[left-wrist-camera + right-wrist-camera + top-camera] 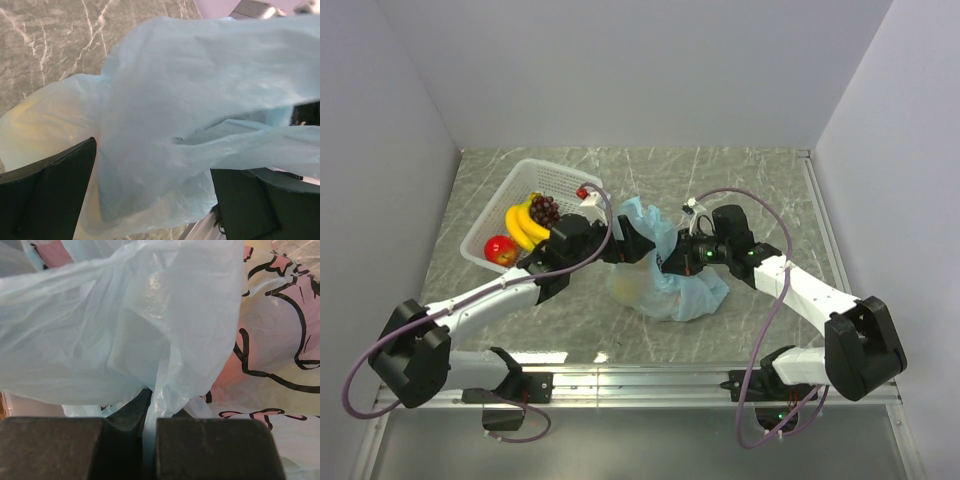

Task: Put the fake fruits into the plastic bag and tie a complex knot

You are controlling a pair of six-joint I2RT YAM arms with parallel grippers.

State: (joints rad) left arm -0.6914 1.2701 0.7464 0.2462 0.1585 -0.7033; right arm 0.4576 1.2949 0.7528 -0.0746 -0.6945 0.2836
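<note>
Plastic bag [680, 290] veils fruit [632, 283], yellowish blur; right pincer [150, 440] pinches it

Tabletop [760, 190]: grey-green marble-look sheet, pale veins, glare patches near the front edge. Back wall [640, 70], left wall [370, 200], right wall [910, 150]: plain, matte, pale lavender-white, closing in three sides. Aluminium rail [650, 380] along the near edge; light even, diffuse
</note>
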